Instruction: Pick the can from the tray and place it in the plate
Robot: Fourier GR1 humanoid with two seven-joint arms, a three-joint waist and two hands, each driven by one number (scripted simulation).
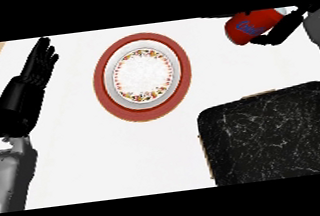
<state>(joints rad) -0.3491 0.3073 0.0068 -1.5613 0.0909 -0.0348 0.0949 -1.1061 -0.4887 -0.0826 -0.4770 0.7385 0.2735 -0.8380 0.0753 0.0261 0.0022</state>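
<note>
While the can (251, 25) was grasped by the right robot hand (281, 29) at the far right, off the tray (271, 136), a leftward carry over the plate (176, 77) was judged due next.

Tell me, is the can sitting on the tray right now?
No, the can is off the tray, held in the right hand at the view's top right.
</note>
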